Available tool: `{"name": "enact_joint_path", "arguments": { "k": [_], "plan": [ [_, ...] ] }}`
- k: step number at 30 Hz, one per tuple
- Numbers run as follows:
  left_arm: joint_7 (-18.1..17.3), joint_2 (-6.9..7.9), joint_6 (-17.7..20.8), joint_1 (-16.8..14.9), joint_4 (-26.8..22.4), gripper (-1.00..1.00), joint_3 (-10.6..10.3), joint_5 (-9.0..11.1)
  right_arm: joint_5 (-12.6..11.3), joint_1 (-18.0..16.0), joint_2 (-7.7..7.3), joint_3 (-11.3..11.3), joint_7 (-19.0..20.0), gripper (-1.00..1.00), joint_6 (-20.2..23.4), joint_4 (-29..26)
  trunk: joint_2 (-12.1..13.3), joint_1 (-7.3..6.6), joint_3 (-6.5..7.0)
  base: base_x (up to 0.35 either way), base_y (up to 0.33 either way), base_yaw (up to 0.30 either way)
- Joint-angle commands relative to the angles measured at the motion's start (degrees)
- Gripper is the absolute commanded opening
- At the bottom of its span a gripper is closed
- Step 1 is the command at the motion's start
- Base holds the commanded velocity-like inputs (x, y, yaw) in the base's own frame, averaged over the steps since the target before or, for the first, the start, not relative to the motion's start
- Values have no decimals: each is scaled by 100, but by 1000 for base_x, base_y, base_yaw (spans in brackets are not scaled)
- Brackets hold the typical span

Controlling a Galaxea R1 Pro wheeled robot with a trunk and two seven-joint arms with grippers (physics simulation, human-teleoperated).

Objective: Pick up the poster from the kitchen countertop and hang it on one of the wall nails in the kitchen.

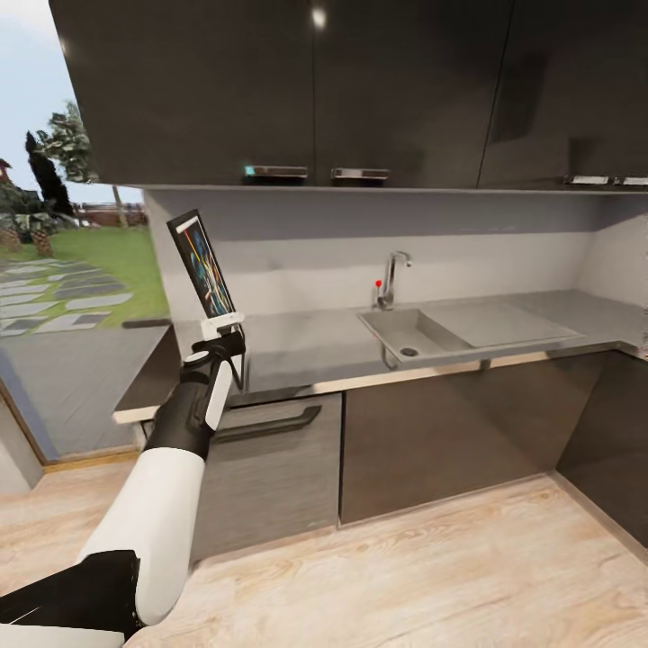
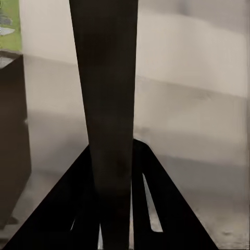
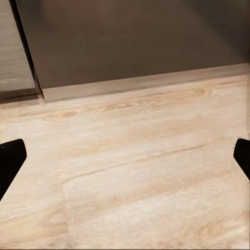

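On your left, out the window (image 1: 54, 261), you can see grass and trees. Your left gripper (image 1: 222, 326) is closed tight on the side edge of the poster (image 1: 203, 263). It holds the poster up in the air, over the left end of the countertop (image 1: 306, 346) and near the wall (image 1: 360, 247). The poster stands tall and leans a little. In your left wrist view the poster (image 2: 107, 104) is a dark strip between the fingers (image 2: 166, 208). In the middle sit the sink (image 1: 405, 333) and the tap (image 1: 392, 274). Your right gripper (image 3: 125, 156) is wide open with nothing in it, and it points down at the wood floor (image 3: 130, 172)
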Motion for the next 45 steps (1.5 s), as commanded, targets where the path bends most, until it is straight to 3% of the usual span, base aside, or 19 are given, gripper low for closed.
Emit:
{"name": "enact_joint_path", "arguments": {
  "k": [1,21,28,30,35,45],
  "plan": [
    [10,-4,30,-4,-8,-100,8,-4,6,1,-1,6,-23,100,-4,-8,-4,-3,-5,-336,0,0],
    [6,-4,40,-4,-57,-100,0,21,6,1,-1,6,-23,100,-4,-8,-4,-3,-5,-337,0,0],
    [-61,-4,268,0,-242,-100,-32,66,6,1,-1,6,-23,100,-4,-8,-4,-3,-5,-151,0,0],
    [-222,-4,299,2,-361,-100,-38,140,6,1,-1,6,-23,100,-4,-8,-4,-3,-5,-26,0,0],
    [-1308,-4,580,12,-785,-100,-43,232,6,1,-1,6,-23,100,-4,-8,-4,-3,-5,-8,0,0],
    [-2944,-4,926,30,-1187,-100,-51,243,6,1,-1,4,-23,100,-4,-8,-4,-3,-5,-1,0,0]
  ]
}}
